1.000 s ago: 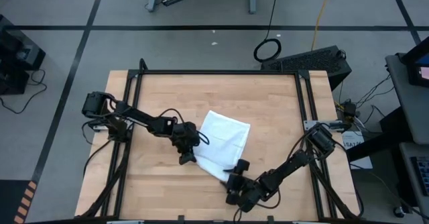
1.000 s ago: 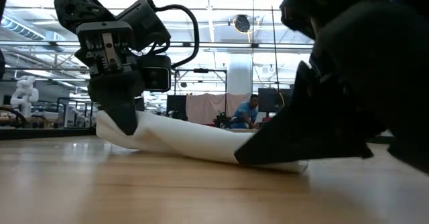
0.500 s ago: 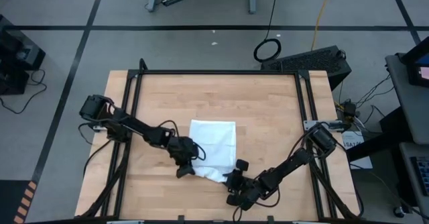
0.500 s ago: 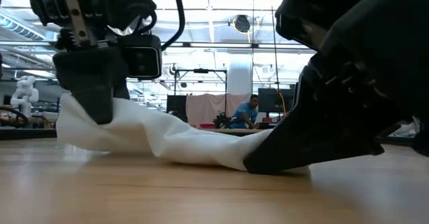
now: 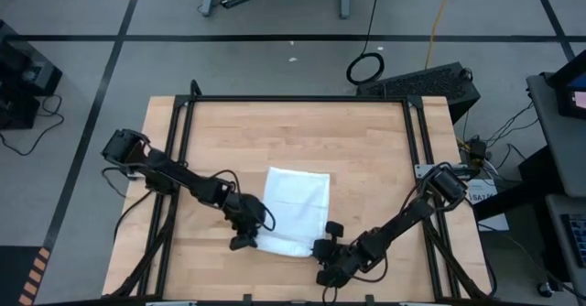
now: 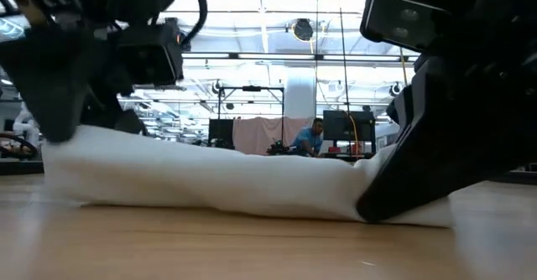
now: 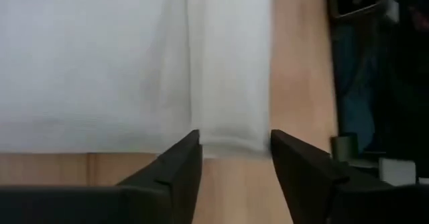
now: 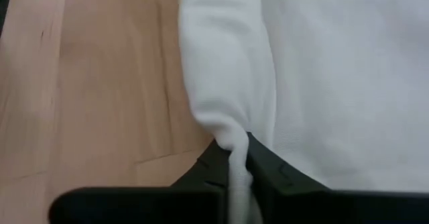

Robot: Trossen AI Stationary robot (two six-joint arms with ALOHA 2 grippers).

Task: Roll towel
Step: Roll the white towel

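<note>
Two end effectors at towel (image 5: 295, 209) corners

Low view: both arms cropped by the upper edge; the right gripper (image 6: 394, 200) hides the towel's (image 6: 210, 184) near end. Right wrist view: the fingers (image 8: 268, 170) cover the pinched fold; the towel runs past the frame. Background person (image 6: 312, 137) small, in a blue shirt.

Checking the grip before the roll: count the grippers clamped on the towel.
1. The right gripper is shut on the towel's near right corner. The left gripper sits at the near left corner with its jaws open, the towel's edge just ahead of them.
</note>
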